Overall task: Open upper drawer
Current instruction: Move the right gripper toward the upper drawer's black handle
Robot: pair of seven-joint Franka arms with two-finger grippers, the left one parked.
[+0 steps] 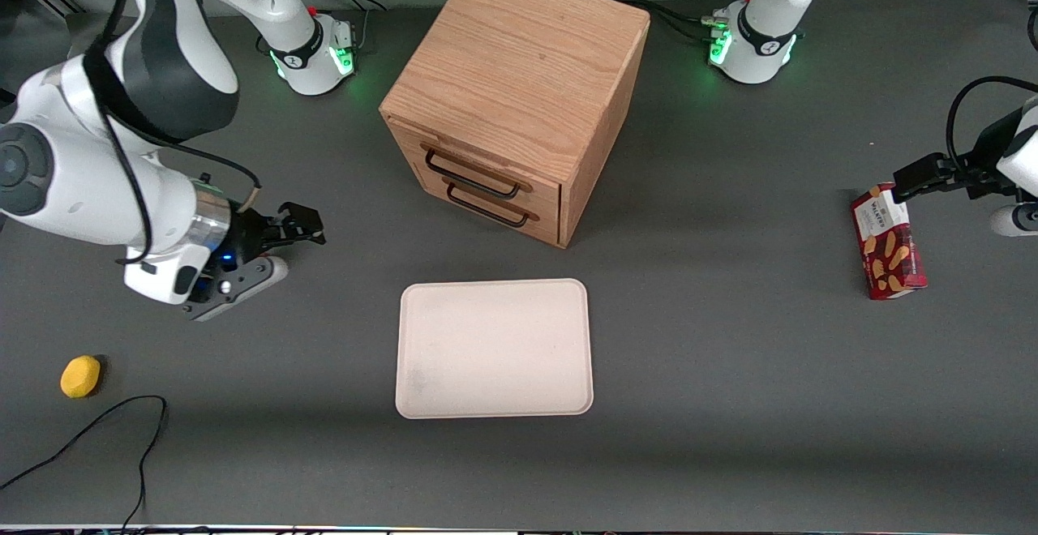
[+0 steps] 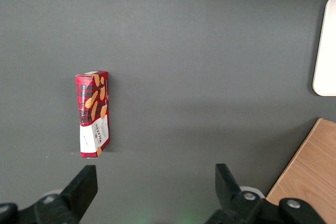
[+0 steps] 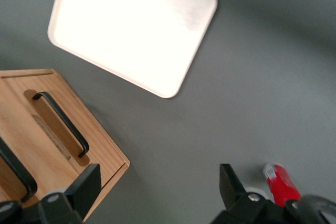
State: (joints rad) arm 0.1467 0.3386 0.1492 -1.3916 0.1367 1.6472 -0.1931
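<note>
Fingers [image 1: 280, 247] spread, empty (arm high over table), aside from shut upper drawer [image 1: 478, 174]

You see light oak upper drawer [image 1: 478, 169], visible grain, black wire handle — bottom drawer [image 1: 495, 209] matches. Hand [image 1: 280, 247] black and white, parted fingers, beside cabinet toward working arm's end. Bench [image 1: 730, 357] dark grey. Tray [image 1: 495, 348] pale cream. Yellow lump [image 1: 80, 376]. Box [image 1: 888, 241] red tartan — golden biscuit pictures, white label.
</note>
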